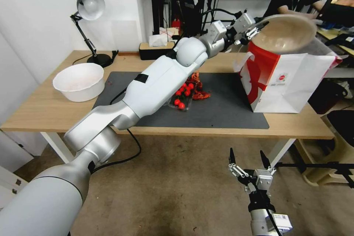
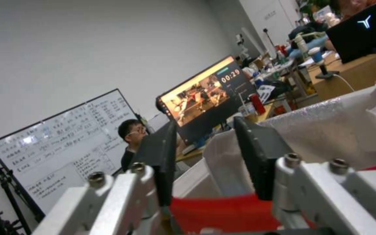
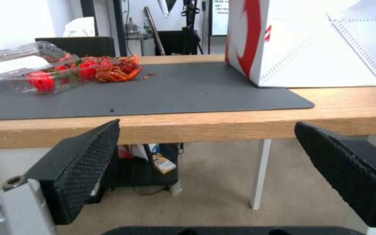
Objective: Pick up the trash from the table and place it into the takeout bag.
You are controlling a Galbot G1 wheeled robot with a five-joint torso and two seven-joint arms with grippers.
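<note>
The table (image 1: 40, 107) is long and made of light wood, with a dark mat (image 1: 221, 110) across its middle. At the right end of the mat stands the big red and white bag (image 1: 284, 81), with its top wide open.

The left arm reaches far across the table. The left gripper (image 1: 256, 29) is up high at the left top edge of the bag. A beige bowl (image 1: 285, 33) is right at its fingertips, tipped on its side above the open bag. The bowl looks blurry. In the left wrist view the fingers (image 2: 258, 153) stand apart with nothing seen between them, so I think the bowl is let go and falling in. The bag's mouth lies straight under the bowl, so down is the way it needs to go.

More trash waits on the mat: a clear box (image 1: 182, 99) with small red round things and some orange scraps (image 1: 201, 95). A white bowl (image 1: 78, 81) sits near the table's left end.

The right gripper (image 1: 247, 162) is parked low in front of the table, fingers spread wide and holding nothing
</note>
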